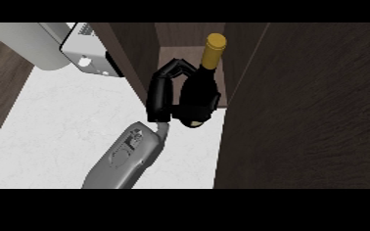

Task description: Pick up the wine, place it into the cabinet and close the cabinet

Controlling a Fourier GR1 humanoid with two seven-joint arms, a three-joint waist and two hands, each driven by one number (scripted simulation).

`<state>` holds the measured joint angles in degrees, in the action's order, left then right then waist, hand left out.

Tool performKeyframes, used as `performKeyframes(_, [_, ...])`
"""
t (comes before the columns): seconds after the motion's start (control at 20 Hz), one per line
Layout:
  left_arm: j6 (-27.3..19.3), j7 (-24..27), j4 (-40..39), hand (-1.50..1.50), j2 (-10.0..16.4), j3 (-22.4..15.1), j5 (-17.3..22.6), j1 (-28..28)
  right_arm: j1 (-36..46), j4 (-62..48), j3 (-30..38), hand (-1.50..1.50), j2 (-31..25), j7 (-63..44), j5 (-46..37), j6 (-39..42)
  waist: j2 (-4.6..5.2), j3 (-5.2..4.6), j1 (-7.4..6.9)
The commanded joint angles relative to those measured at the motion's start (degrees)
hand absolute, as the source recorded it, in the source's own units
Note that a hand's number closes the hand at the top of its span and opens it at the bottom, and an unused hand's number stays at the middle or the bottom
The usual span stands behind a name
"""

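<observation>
Nearest, a grey forearm came in from the lower edge over the white marbled counter, its black left hand curled round a black wine bottle with a gold-capped neck. The bottle was held in the mouth of the dark brown wooden cabinet, neck pointing up. The pick-up looked done, but setting it down, letting go and shutting the wide dark door were left, and no label or writing could be read.

The rounded grey forearm is tapering toward the wrist, showing a recessed panel on top; the hand is showing black, segmented fingers.
</observation>
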<state>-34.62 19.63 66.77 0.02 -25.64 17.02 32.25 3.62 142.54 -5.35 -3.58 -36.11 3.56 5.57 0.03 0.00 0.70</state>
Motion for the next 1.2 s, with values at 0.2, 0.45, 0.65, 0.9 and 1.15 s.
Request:
performKeyframes(0.2, [-0.60, 6.75, -6.76, 1.50, -0.02, 1.26, 6.27, 3.44, -2.04, 5.80, 3.54, -1.50, -0.97, -1.63, 5.36, 0.97, 0.03, 0.00, 0.32])
performKeyframes(0.45, [2.96, 4.75, -11.28, 1.50, -0.01, 6.83, 4.45, 6.14, -1.55, 4.22, 2.63, -1.50, 0.05, 0.12, 4.53, 0.82, 0.02, 0.01, 0.05])
performKeyframes(0.65, [8.96, 6.38, -14.09, 1.50, 1.34, 8.99, 6.62, 5.89, -3.56, 7.03, -1.74, -1.50, 1.89, -2.29, 2.63, -0.17, -0.02, 0.00, 0.09])
performKeyframes(0.9, [11.49, 6.53, -20.57, 1.50, -0.01, 12.85, 6.79, 10.46, -1.98, 4.44, 0.19, -1.50, 1.14, -1.18, 2.20, 0.03, 0.07, -0.01, 0.03])
performKeyframes(1.15, [10.79, 5.63, -29.89, 1.50, 1.44, 15.71, 5.95, 19.13, 2.33, 2.88, 2.22, -1.50, 0.91, -2.79, 4.73, -0.63, 0.26, -0.02, 0.42])
